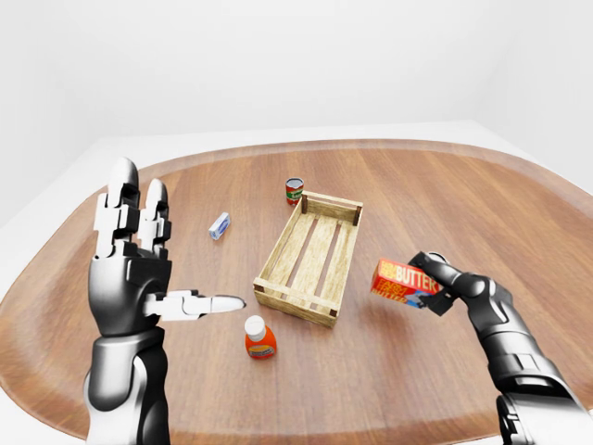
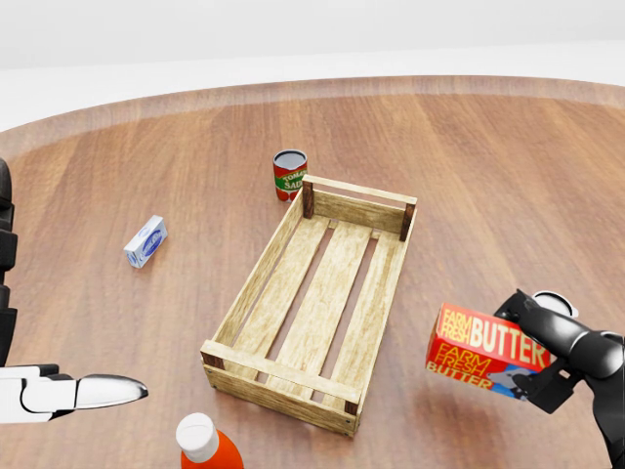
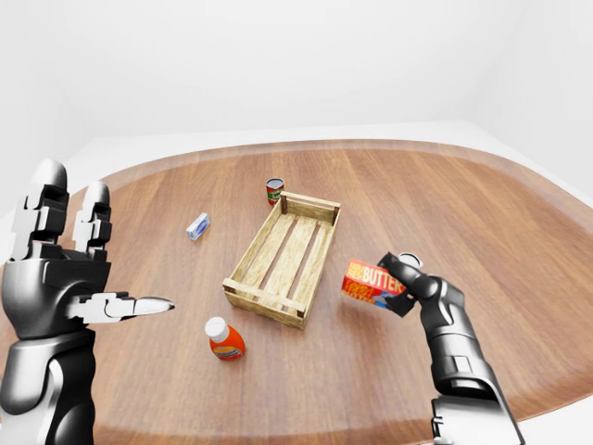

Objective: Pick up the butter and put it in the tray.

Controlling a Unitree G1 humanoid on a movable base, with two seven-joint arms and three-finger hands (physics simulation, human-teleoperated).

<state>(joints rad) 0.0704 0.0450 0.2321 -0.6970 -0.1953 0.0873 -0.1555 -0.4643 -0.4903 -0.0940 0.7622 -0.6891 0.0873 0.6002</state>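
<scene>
Red-and-yellow butter (image 2: 483,359), pale wooden tray (image 2: 256,367), orange bottle (image 2: 209,448)

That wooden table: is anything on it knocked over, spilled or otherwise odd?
Nothing spilled. On the table, the small blue-and-white box lies flat, away from the tray. The butter is tilted only because the right hand holds it in the air.

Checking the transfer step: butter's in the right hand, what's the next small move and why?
Probably carry the butter box toward the head view's left, over the wooden tray. The right hand has its fingers closed round the box and holds it off the table, but it hangs to the right of the tray's right rail, not above the slats.
</scene>
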